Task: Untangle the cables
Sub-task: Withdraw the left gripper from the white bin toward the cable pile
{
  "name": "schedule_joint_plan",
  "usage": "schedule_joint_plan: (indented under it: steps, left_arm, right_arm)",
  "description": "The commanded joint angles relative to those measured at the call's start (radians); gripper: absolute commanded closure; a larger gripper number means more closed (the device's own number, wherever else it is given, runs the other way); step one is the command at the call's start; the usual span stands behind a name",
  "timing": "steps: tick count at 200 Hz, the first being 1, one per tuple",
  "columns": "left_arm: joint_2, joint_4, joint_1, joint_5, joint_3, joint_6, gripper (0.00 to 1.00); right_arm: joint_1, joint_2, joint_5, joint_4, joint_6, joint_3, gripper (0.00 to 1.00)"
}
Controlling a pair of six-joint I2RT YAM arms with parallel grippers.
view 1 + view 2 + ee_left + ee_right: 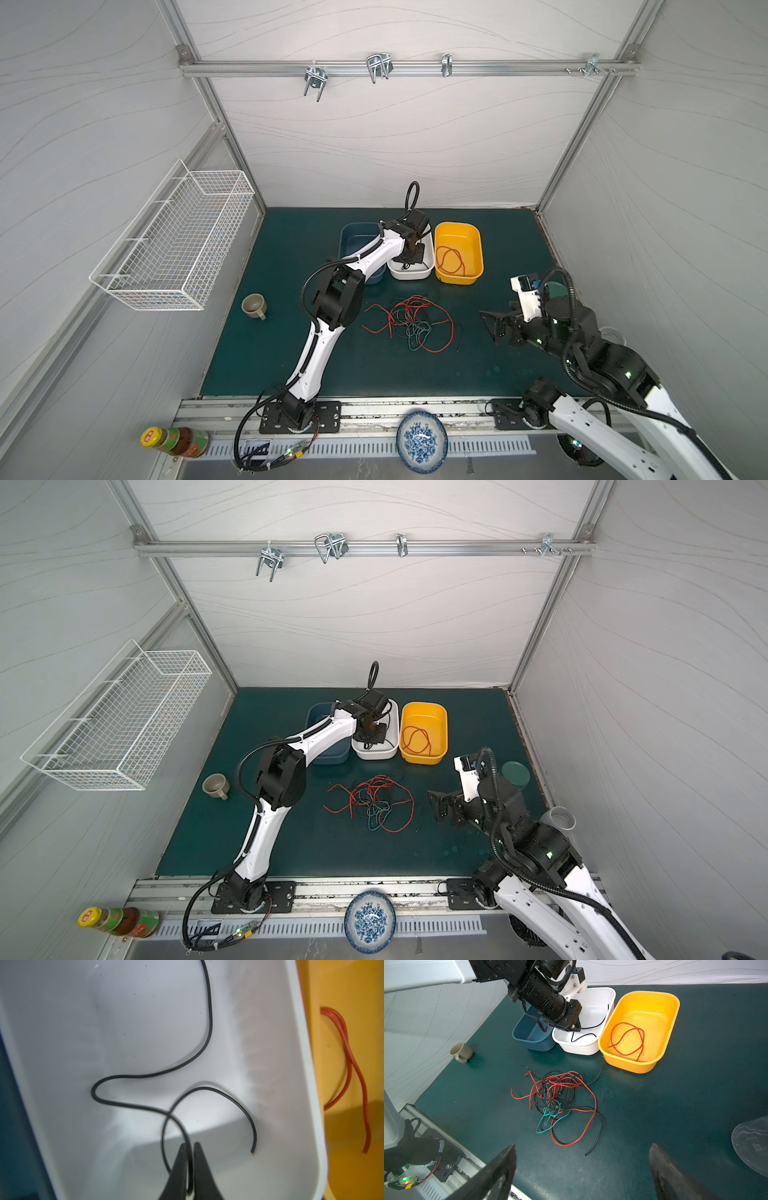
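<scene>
Left jaws sit nearly closed around the black cable [211, 1022] in the white tub [305, 1084], grip unclear, right jaws gaping near the tangled cables [556, 1097] mid-tabletop; lifting now could drag it out.

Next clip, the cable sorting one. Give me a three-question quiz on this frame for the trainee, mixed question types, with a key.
1. Multiple choice: which colour of tub holds a red cable? A blue, B white, C yellow.
2. True or false: the right gripper has its jaws closed.
3. Fill in: the left gripper is down inside the ___ tub.
Key: 1 C, the yellow tub. 2 False, they stand wide open. 3 White: the white tub, where a black cable lies.
</scene>
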Motion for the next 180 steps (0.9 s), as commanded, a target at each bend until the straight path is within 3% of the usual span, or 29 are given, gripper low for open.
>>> schedule_joint_plan:
  steps: [1, 27, 83, 110, 132, 180]
  left_arm:
    - [-0.020, -0.008, 0.002, -0.007, 0.072, 0.036, 0.74]
    - [-0.054, -0.039, 0.003, -0.010, 0.135, 0.061, 0.56]
    - [-0.178, -0.081, 0.002, 0.018, 0.169, 0.054, 0.34]
    - [-0.262, -0.108, 0.002, 0.017, 0.136, 0.039, 0.29]
    - [-0.370, -0.120, 0.002, -0.013, 0.041, 0.023, 0.27]
    - [-0.762, -0.072, -0.001, -0.090, -0.413, 0.004, 0.27]
  right_arm:
    - [-0.005, -0.013, -0.005, 0.020, -0.019, -0.010, 0.01]
    - [-0.005, -0.011, -0.005, 0.020, -0.020, -0.010, 0.01]
    - [-0.006, -0.007, -0.008, 0.019, -0.018, -0.010, 0.01]
    - [-0.007, -0.001, -0.013, 0.019, -0.019, -0.009, 0.01]
    - [-0.005, 0.013, -0.020, 0.019, -0.019, -0.011, 0.01]
    - [0.001, 0.089, -0.055, 0.008, -0.008, 0.005, 0.01]
